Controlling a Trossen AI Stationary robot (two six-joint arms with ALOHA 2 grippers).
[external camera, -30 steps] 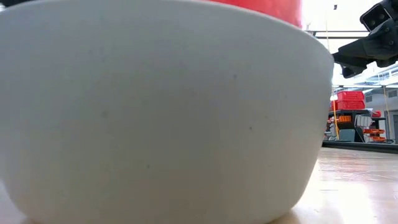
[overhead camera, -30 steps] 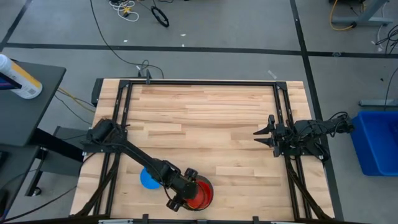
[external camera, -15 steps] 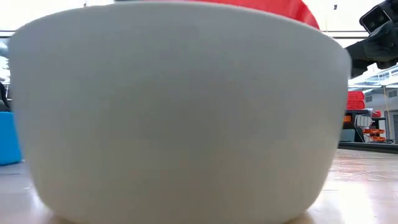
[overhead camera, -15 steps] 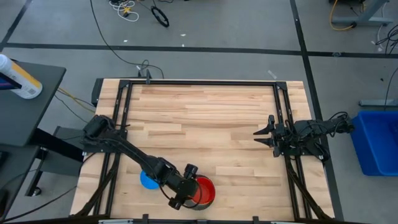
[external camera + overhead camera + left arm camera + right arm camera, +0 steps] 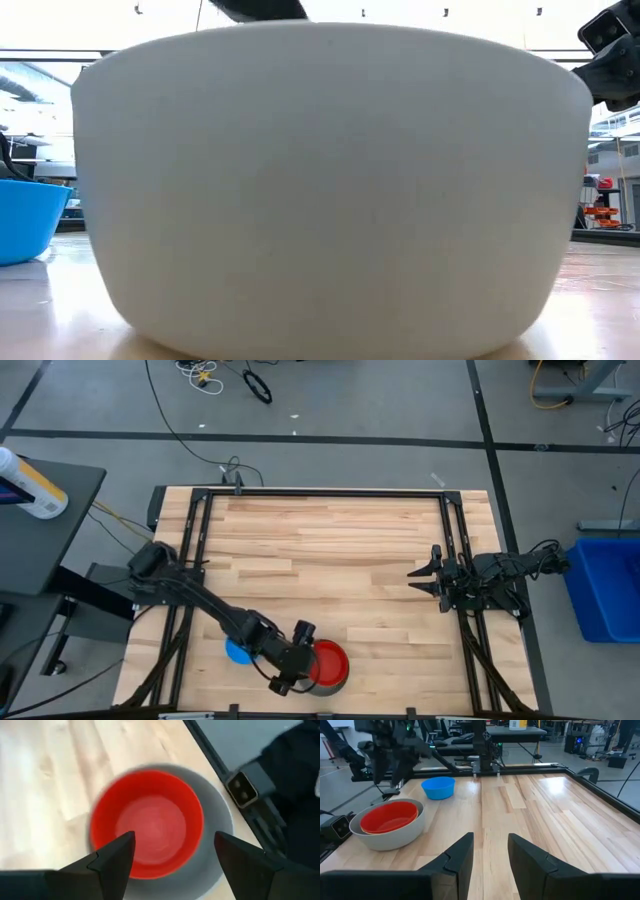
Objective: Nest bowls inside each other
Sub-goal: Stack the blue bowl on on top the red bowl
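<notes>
A red bowl point(image 5: 328, 664) sits nested in the larger pale grey bowl point(image 5: 344, 678), which stands on its base at the table's near edge. The low view shows mostly the grey bowl's wall point(image 5: 330, 190). A light blue bowl point(image 5: 236, 651) stands alone to their left. My left gripper point(image 5: 172, 865) hovers open above the red bowl point(image 5: 150, 820), on its left side, tilted down, with nothing between its fingers. My right gripper point(image 5: 420, 573) waits open at the table's right side, far from the bowls.
A small dark camera block point(image 5: 242, 787) sits on the black frame rail right by the grey bowl. Bare wooden table point(image 5: 330, 550) spreads from the bowls to the far edge. Black rails point(image 5: 200, 530) run along the table's sides.
My left gripper has risen. The red bowl, whose rim stood above the grey bowl's rim, has sunk into the grey bowl. The grey bowl has shifted slightly on the table.
</notes>
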